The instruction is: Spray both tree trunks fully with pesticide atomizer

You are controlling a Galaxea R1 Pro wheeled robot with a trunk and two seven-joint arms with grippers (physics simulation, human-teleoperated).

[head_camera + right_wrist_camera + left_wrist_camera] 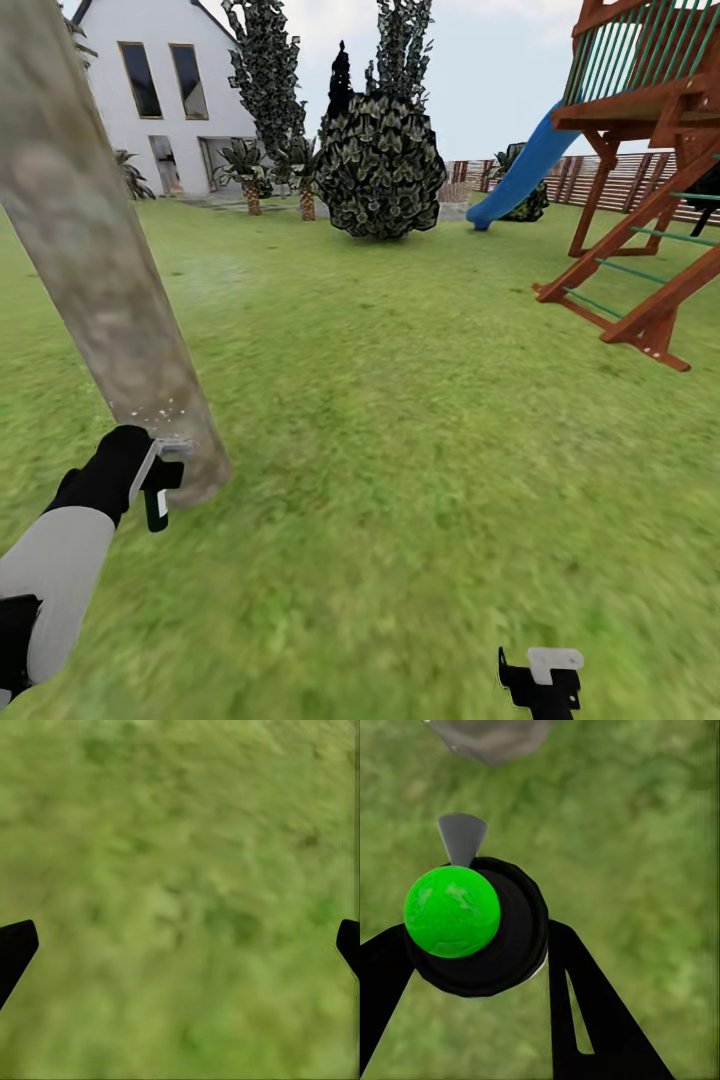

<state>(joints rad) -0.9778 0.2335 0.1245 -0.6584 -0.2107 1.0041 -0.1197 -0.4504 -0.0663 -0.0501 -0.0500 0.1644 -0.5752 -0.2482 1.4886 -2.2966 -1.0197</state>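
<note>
A thick, mottled grey-tan tree trunk (95, 270) rises from the lawn at the left of the head view, and its base (491, 735) also shows in the left wrist view. A few white pesticide specks (155, 412) dot the bark low down. My left gripper (158, 475) is right beside the trunk's foot, shut on the pesticide atomizer (480, 930). The atomizer is a round black bottle with a bright green cap and a grey nozzle pointing toward the trunk. Low at the right, my right gripper (540, 680) hangs open over bare grass, its fingertips (15, 949) wide apart.
A reddish wooden play frame (650, 200) with a blue slide (520, 170) stands on the right. A big round dark bush (380, 165) sits mid-back, with palms (250, 170), a white house (160, 90) and a slat fence (620, 180) behind. Open grass lies between.
</note>
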